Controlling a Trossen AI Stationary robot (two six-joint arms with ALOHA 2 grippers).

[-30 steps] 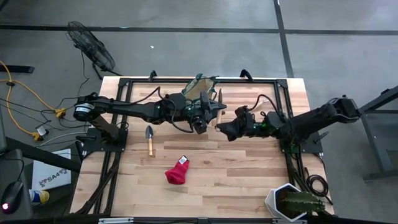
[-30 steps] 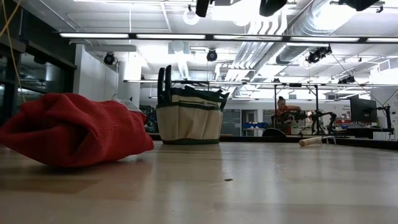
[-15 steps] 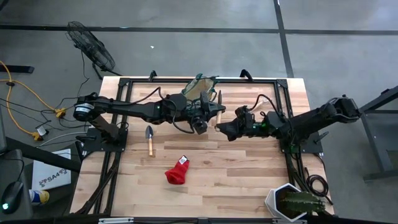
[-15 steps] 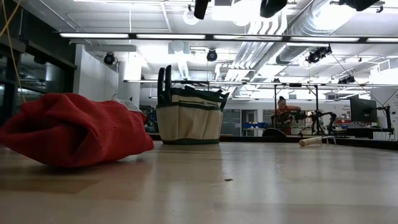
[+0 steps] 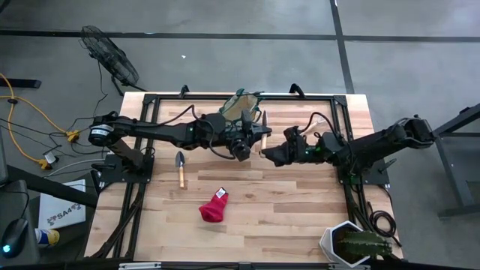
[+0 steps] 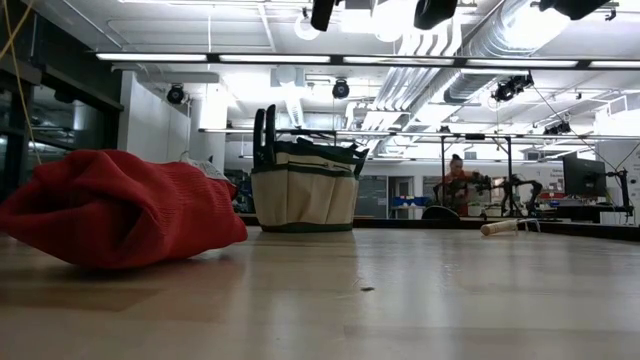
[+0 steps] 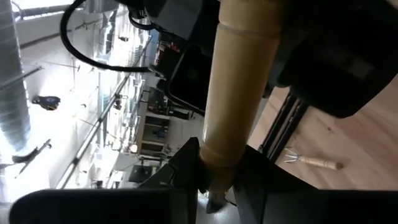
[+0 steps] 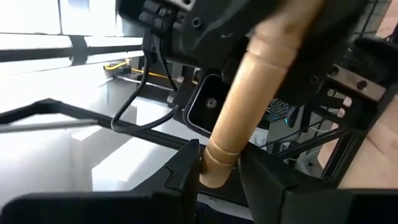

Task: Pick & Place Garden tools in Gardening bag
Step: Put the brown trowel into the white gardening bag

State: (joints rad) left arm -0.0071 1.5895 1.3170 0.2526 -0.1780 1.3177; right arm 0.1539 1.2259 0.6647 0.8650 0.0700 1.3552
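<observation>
Grey concrete floor surrounds a pale wooden table (image 5: 300,217) in the high view, with a black fan (image 5: 109,56) at the upper left and yellow cables at the left edge. A white box (image 5: 64,216) on the floor at the lower left carries dark letters that seem to begin "SA"; the rest is too small to read. No other writing is legible.

The gardening bag (image 5: 241,107) stands upright at the upper centre of the table, tan with dark green trim. Both arms meet just below it. The left gripper (image 5: 251,146) is clenched on a wooden-handled tool (image 5: 261,142), whose pale handle runs between its dark fingers (image 7: 186,168) in the left wrist view. The right gripper (image 5: 268,154) has the same handle's end in it; whether it grips or has let go cannot be told.

A trowel (image 5: 180,169) lies left of centre. A red fabric piece (image 5: 214,206) lies below the centre, well apart from the bag. A small fork (image 7: 311,162) lies on the wood in the left wrist view. A spiky green plant in a white pot (image 5: 352,244) sits at the lower right corner.

In the low view, a person (image 6: 455,180) sits far behind the table.
</observation>
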